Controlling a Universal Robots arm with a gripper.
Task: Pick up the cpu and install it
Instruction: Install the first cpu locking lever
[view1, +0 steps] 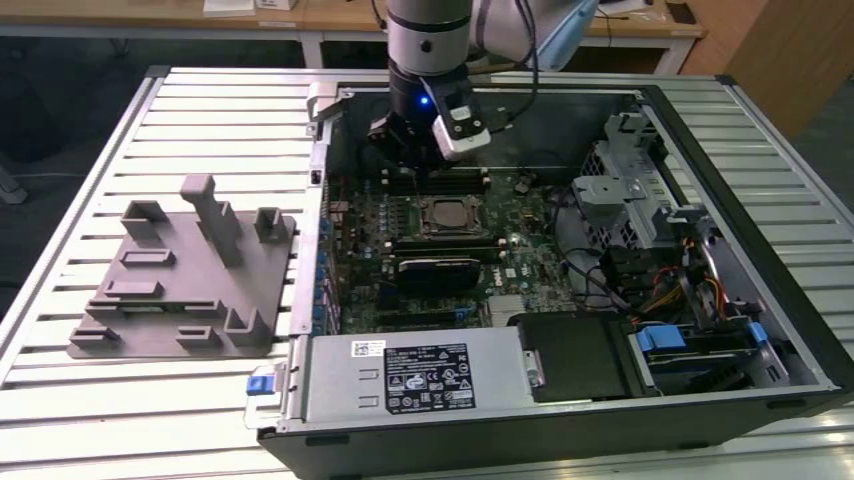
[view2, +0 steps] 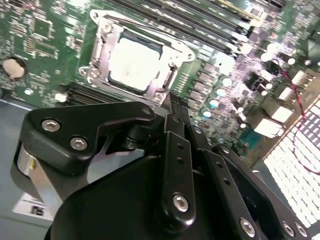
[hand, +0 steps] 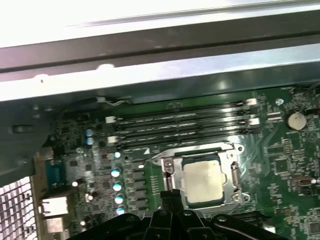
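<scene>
**Cpu already in its socket, fingers empty**

Exterior view: cpu (view1: 445, 213) lying flat, silver top up, inside the socket (view1: 418, 222) of the open computer case (view1: 694, 150) on the slatted worktop (view1: 80, 420). Grey tray (view1: 187, 300) well apart, toward the exterior view's left. Fingers (view1: 400, 152) hanging above the memory slots (view1: 447, 182), just beyond the socket, touching nothing.

Second wrist view: fingers (view2: 176, 107) drawn narrow, tips nearly together, holding nothing. Cpu (view2: 135, 62) apart from them, ringed by the metal frame.

First wrist view: same narrow tips (hand: 167, 197), cpu (hand: 202, 181) square in the frame.

Judged: pick-up over, placing apparently done. Latching hard to tell. Any further move calls for clearance from frame and slots, with no sideways push on the cpu.
</scene>
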